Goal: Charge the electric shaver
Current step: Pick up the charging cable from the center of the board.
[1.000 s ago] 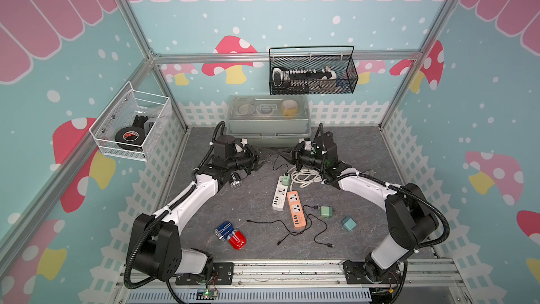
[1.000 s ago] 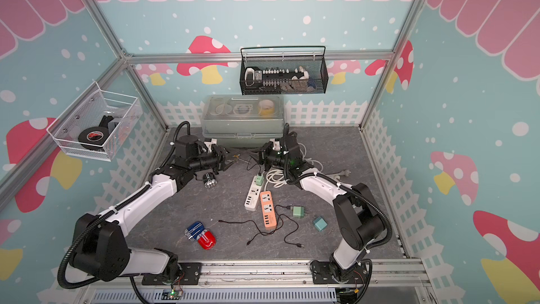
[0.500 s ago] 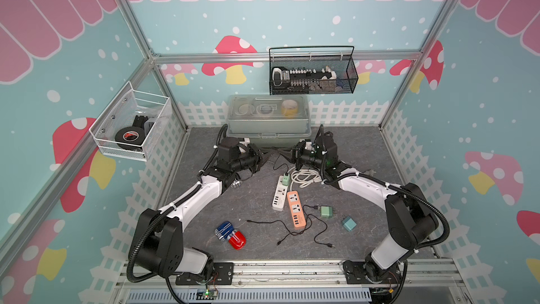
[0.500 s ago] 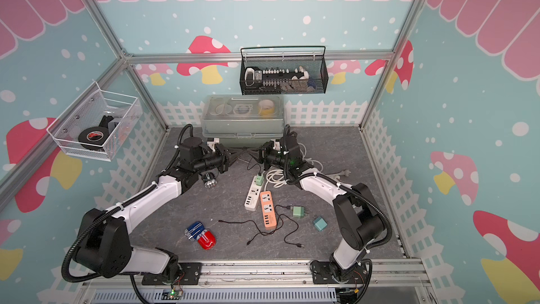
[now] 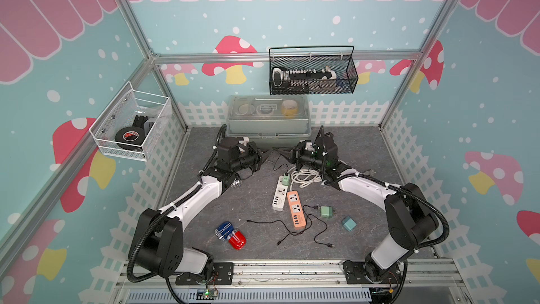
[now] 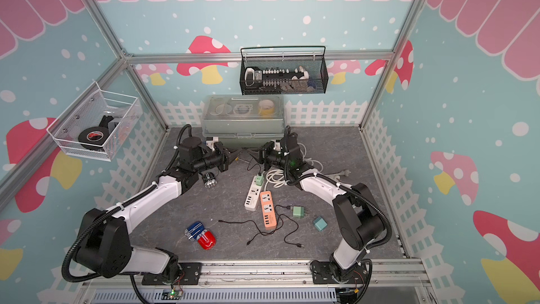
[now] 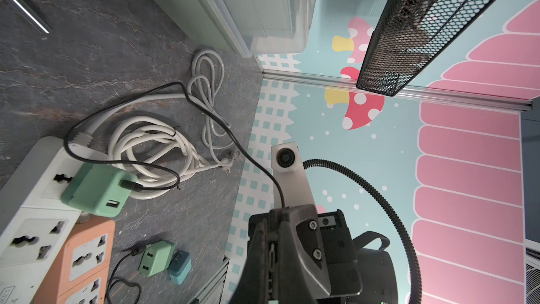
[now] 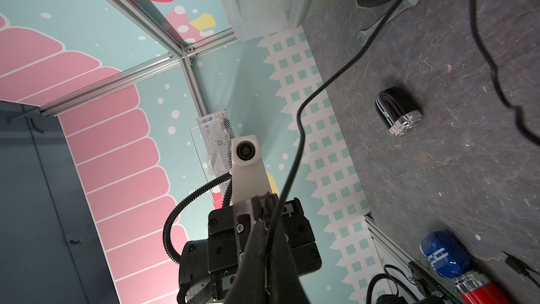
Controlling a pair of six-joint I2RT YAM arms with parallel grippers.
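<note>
In both top views you cannot tell who holds the tip of the cable [image 8: 298, 118]: the left gripper [image 5: 266, 154] and the right gripper [image 5: 283, 152] meet there, and it is too small. The shaver [image 5: 236, 183], at 9 o'clock from the white strip [image 5: 279, 195], is half hidden under the left arm [image 5: 201, 197].

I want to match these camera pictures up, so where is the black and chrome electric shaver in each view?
Both top views: electric shaver on the mat, tucked beside the left arm.
Left wrist: not in it.
Right wrist: lying alone on the mat.
Shared landmark: the clear storage box.
</note>
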